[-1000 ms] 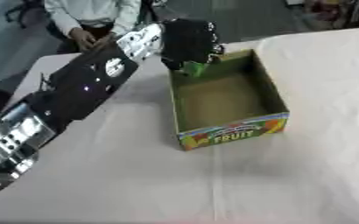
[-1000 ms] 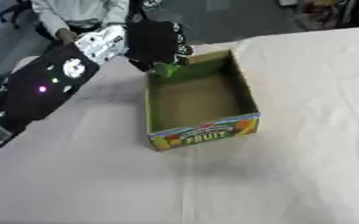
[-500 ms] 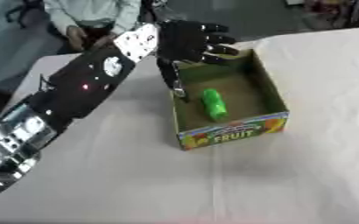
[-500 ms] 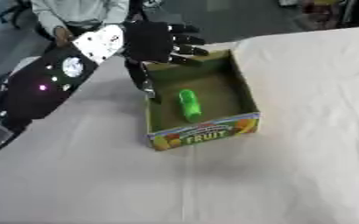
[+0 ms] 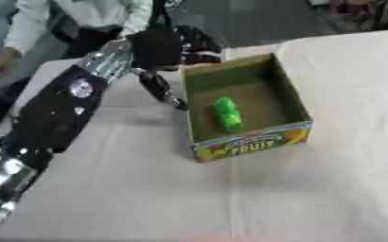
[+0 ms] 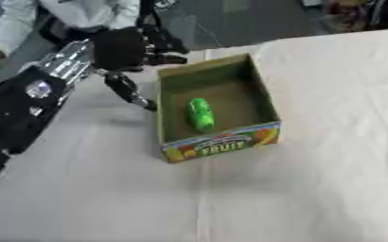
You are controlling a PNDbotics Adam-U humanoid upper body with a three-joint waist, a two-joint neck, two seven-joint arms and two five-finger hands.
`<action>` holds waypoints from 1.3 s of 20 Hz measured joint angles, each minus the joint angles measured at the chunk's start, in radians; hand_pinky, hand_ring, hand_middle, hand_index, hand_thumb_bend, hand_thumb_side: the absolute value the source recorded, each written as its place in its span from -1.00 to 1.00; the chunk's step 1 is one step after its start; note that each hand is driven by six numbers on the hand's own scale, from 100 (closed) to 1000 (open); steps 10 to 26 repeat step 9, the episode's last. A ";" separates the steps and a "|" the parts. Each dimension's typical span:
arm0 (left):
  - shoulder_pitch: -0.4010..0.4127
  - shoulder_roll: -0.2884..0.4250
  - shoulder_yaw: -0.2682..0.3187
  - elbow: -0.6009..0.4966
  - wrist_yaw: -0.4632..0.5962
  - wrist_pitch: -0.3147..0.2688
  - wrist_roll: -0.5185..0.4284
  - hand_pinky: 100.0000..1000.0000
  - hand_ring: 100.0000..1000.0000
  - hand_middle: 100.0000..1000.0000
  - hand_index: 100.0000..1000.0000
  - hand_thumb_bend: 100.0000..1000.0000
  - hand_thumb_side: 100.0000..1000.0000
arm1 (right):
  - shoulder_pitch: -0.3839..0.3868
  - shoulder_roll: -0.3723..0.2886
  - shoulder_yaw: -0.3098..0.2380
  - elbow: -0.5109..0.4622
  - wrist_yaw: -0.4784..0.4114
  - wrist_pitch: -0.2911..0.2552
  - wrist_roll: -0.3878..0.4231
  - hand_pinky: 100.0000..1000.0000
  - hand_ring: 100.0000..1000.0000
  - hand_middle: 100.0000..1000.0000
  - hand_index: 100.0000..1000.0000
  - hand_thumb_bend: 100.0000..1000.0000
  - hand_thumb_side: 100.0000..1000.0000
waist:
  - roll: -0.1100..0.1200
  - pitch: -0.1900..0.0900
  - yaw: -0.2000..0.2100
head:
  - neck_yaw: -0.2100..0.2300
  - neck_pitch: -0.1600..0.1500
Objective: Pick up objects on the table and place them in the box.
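One robot hand is seen: the left hand point(image 5: 160, 47), carried on a black and silver arm that enters from the lower left corner and reaches toward the far left part of the tabletop point(image 5: 313, 189). The hand is held just outside the far left corner of the box point(image 5: 245, 106); its fingers are spread and relaxed, nothing is held, and its thumb point(image 5: 163, 90) points down beside the box's left wall. The right hand is not shown in either view. One box is counted, an open cardboard carton standing upright near the middle of the white-covered tabletop. One object is counted inside it: a green elongated object point(image 5: 227, 114) lying on the box floor, near the front wall and nearer the left wall than the right. Compared with the frame half a second earlier, the hand has been drawn back to the left, from above the box's far left corner to outside it, while the green object has remained on the box floor. On the box's front panel the word "FRUIT" is printed on a coloured label; no other writing can be read.
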 measured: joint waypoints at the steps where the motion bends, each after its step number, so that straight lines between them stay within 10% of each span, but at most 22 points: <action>1: 0.039 -0.016 0.014 -0.034 0.088 0.031 -0.008 0.32 0.44 0.63 0.81 -0.18 -0.15 | 0.003 0.000 -0.001 0.000 0.002 -0.001 -0.001 -0.39 -0.19 -0.02 0.23 -1.00 0.28 | -0.002 0.000 0.002 | -0.004 -0.004; 9: 0.262 -0.152 0.063 -0.355 0.591 0.219 -0.084 0.12 0.29 0.58 0.77 -0.43 0.09 | 0.016 -0.006 -0.001 0.000 0.018 -0.001 -0.008 -0.45 -0.20 -0.02 0.23 -1.00 0.30 | -0.021 0.012 0.018 | -0.028 -0.066; 26: 0.262 -0.152 0.063 -0.355 0.591 0.219 -0.084 0.12 0.29 0.58 0.77 -0.43 0.09 | 0.016 -0.006 -0.001 0.000 0.018 -0.001 -0.008 -0.45 -0.20 -0.02 0.23 -1.00 0.30 | -0.021 0.012 0.018 | -0.028 -0.066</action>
